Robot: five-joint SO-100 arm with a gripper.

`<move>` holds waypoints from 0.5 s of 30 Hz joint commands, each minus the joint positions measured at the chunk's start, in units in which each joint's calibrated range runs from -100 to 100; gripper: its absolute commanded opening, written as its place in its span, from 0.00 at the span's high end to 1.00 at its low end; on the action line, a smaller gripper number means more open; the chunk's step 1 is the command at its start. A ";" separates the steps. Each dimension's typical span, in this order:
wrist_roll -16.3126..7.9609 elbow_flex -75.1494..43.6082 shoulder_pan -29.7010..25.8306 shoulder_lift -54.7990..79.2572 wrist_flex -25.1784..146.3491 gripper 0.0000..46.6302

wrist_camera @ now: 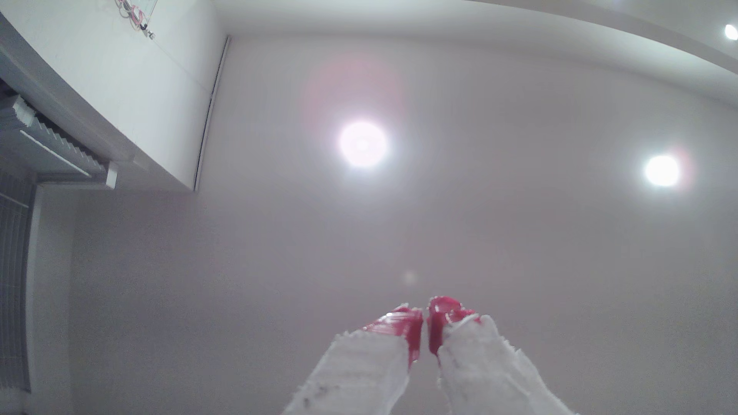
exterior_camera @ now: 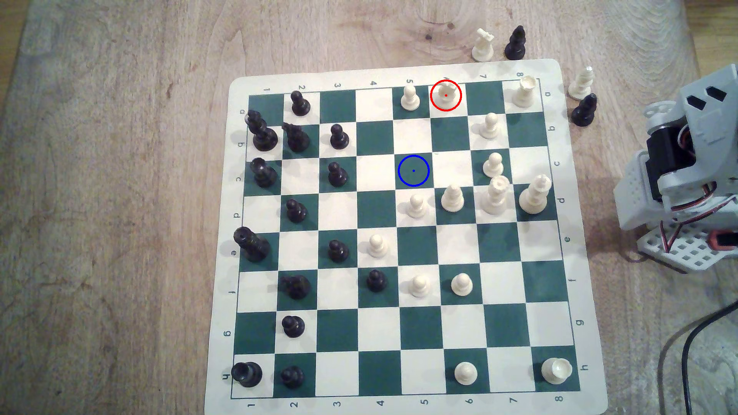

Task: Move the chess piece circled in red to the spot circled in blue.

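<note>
A small cream-white chess piece [exterior_camera: 445, 95] with a notched top stands inside a red ring on a cream square in the board's far row, exterior view. The spot circled in blue [exterior_camera: 413, 170] is a bare dark green square two rows nearer and one column toward the exterior view's left. The grey arm body [exterior_camera: 687, 159] sits folded off the board at the exterior view's right edge, far from both. In the wrist view my gripper [wrist_camera: 425, 313], white with red fingertips [wrist_camera: 403, 323], points at a ceiling, shut with nothing between the tips.
A cream pawn [exterior_camera: 409, 97] stands right beside the ringed piece. Cream pieces [exterior_camera: 495, 195] crowd the board's right side, black pieces [exterior_camera: 297, 137] the left. Captured pieces [exterior_camera: 483, 46] stand off the board's far corner. A black cable [exterior_camera: 695, 339] runs along the table at the right.
</note>
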 commanded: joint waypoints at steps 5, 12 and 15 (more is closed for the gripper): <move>0.15 0.27 10.59 -0.20 14.77 0.98; -0.15 -16.41 25.06 -0.28 68.42 0.98; -0.20 -22.40 31.00 -0.37 84.80 0.98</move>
